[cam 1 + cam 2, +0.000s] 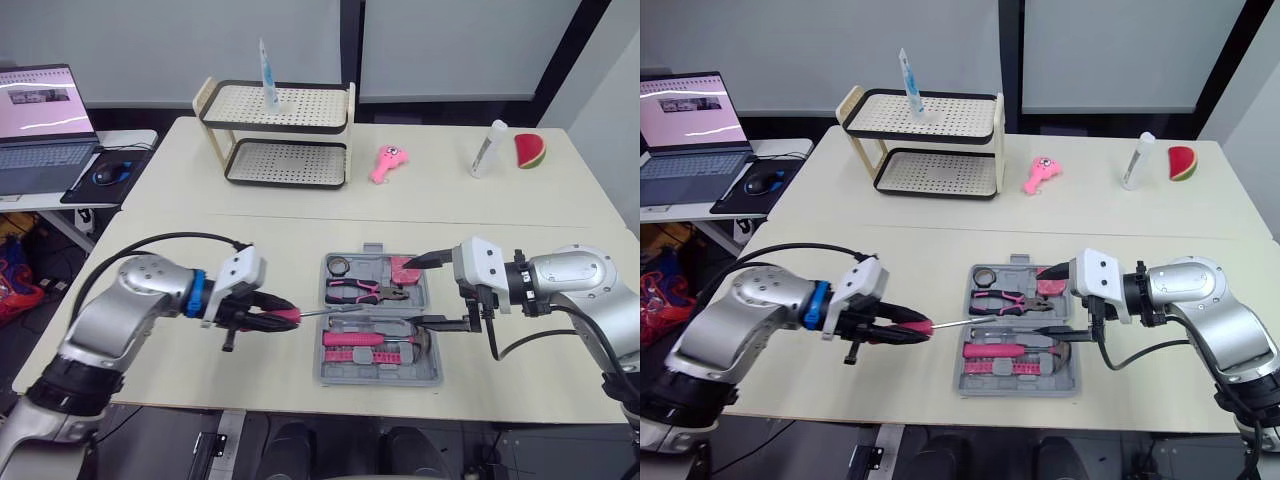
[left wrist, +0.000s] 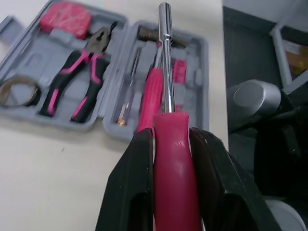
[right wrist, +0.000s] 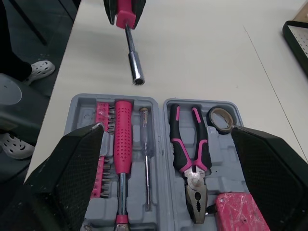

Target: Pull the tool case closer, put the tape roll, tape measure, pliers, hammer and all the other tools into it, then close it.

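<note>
Note the case (image 1: 380, 379) lying open on the table (image 1: 250, 230), between both grippers.

- Far half: tape roll (image 1: 340, 265), pliers (image 1: 365, 291), tape measure (image 1: 404, 270).
- Near half: hammer (image 1: 365, 339), slim screwdriver (image 3: 146, 144), bits (image 3: 102, 111) (a pink strip).

The left gripper (image 1: 288, 315) pinches a pink-handled driver (image 1: 325, 311), its shaft aimed at the case. The right gripper (image 1: 420, 292) is spread wide over the case's right edge.

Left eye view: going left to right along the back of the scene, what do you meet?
Laptop → mouse → two-tier rack → pink toy → white bottle → watermelon slice.
</note>
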Tool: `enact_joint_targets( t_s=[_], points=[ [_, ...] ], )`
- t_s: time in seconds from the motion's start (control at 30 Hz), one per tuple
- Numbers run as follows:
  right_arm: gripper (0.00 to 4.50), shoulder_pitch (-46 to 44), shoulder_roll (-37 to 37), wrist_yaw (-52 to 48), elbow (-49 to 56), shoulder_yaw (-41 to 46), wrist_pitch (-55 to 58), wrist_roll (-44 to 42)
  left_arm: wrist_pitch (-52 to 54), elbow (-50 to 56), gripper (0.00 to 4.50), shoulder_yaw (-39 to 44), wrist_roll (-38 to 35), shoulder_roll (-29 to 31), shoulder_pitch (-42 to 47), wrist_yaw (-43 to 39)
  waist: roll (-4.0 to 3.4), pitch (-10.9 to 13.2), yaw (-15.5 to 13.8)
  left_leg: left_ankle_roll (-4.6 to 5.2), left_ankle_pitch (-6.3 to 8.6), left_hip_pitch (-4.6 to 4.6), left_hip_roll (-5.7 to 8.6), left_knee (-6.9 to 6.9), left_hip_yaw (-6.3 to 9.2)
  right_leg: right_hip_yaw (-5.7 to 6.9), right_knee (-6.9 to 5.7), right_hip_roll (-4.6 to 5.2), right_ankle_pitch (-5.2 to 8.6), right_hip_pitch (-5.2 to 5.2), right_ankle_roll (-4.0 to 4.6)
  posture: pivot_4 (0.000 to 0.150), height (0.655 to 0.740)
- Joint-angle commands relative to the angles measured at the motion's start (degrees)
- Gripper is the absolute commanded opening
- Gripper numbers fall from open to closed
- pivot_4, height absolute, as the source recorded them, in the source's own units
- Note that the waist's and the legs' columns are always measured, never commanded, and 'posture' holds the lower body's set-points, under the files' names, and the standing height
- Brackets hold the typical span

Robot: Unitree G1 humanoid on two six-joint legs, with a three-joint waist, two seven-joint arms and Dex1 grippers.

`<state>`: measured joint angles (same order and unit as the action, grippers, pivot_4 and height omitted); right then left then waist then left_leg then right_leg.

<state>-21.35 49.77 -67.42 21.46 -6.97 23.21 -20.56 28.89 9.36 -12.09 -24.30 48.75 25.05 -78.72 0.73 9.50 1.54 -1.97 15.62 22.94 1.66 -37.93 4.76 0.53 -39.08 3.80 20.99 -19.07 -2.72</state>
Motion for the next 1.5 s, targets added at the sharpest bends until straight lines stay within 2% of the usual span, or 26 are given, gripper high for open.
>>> enact_joint_targets(
  t_s=[0.03, 0.17, 0.37, 0.8, 1.5],
  points=[
    [4.50, 0.7, 2.0, -0.5, 3.2, 2.6, 1.7, -2.1, 1.0, 1.0, 0.77, -3.0, 0.6, -2.4, 2.9, -0.9, 0.00, 0.0, 0.2, 0.00, 0.00, 0.01, 0.00, 0.00, -0.02, -0.01, 0.00, 0.00, 0.00, 0.00, 0.00, 0.150, 0.7400],
    [4.50, 1.6, 3.1, -0.2, 5.3, 3.3, 3.6, -3.4, 1.4, 1.4, 0.77, -6.7, 1.6, -5.9, 3.2, -0.3, 0.00, 0.0, 0.3, 0.00, 0.00, 0.00, -0.04, -0.01, -0.04, -0.04, 0.00, -0.04, 0.00, 0.01, 0.00, 0.150, 0.7400],
    [4.50, 3.8, 5.1, 0.0, 8.6, 4.1, 6.4, -5.1, -0.9, -1.1, 0.77, -12.4, 8.0, -10.2, 3.8, 2.5, 0.01, 0.0, 0.1, 0.00, 0.00, 0.03, -0.03, -0.05, -0.03, -0.03, 0.01, -0.04, 0.00, 0.03, 0.00, 0.150, 0.7400],
    [4.50, 11.4, 8.1, 0.5, 11.7, 3.3, 3.5, -1.3, 1.4, -3.3, 0.77, -19.7, 15.7, -18.8, 3.0, 10.0, 0.04, 0.0, -0.1, 0.01, 0.00, 0.03, -0.01, -0.08, -0.04, -0.01, 0.01, -0.03, 0.00, 0.06, -0.01, 0.150, 0.7400],
    [4.50, 13.7, 8.7, 0.7, 13.5, 2.3, 3.5, -0.3, 4.9, -0.8, 0.77, -22.7, 18.8, -20.4, 0.1, 13.8, 0.04, 0.0, -0.1, 0.00, -0.01, 0.02, -0.01, -0.08, -0.04, -0.01, 0.01, -0.03, 0.00, 0.08, -0.01, 0.150, 0.7400]
  ],
)
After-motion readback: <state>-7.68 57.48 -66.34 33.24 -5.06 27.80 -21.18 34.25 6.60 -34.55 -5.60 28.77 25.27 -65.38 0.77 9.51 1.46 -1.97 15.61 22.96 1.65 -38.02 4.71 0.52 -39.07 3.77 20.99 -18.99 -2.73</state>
